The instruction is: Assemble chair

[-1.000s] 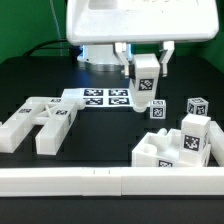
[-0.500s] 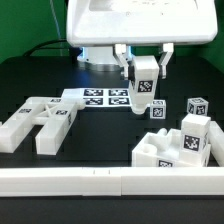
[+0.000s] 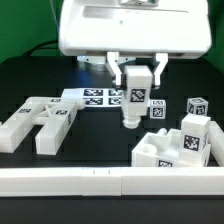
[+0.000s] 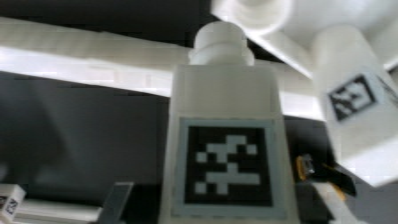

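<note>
Exterior view: my gripper (image 3: 137,77) pinches a white chair leg (image 3: 133,100) near its top, jaws pressed on both sides. Leg hangs upright, tag facing cam. Lower end hangs well above the worktop (image 3: 25,80), in view just by the marker board (image 3: 95,97). Blocky seat (image 3: 172,148) sits toward exterior view's right, w/ a tagged cube (image 3: 197,105) behind it. Forked part (image 3: 35,122) lies at exterior view's left. Wrist view: leg's tag is low in mid-frame, round peg (image 4: 217,45) at its far end.
</note>
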`<state>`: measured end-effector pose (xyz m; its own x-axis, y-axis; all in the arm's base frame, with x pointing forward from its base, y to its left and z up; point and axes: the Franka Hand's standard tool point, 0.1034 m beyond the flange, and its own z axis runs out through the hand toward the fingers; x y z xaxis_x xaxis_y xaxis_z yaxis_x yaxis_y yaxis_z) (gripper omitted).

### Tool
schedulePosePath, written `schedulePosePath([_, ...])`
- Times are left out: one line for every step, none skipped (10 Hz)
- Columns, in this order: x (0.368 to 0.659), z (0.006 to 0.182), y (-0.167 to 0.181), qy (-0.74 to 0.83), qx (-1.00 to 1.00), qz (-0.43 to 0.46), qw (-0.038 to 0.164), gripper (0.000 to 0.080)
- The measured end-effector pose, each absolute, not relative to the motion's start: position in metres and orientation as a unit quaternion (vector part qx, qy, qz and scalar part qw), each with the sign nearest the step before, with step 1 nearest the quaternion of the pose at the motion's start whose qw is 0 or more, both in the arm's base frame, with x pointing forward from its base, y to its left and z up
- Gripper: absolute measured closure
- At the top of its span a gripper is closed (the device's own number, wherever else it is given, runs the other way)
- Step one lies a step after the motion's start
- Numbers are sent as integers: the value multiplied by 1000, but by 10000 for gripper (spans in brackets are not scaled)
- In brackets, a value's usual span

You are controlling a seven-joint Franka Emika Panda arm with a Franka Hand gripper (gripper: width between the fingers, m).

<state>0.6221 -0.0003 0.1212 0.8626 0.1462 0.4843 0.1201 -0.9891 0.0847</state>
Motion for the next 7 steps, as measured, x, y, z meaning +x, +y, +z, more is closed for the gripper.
schedulePosePath([623,121,4,72,964,253,24,509])
schedulePosePath([623,120,5,73,964,253,24,509])
schedulePosePath([622,113,9,73,965,251,22,509])
schedulePosePath([626,111,15,74,965,251,19,509])
schedulePosePath([632,109,18,75,964,253,18,509])
schedulePosePath([637,107,22,77,964,254,17,509])
schedulePosePath([637,105,24,78,964,253,16,509])
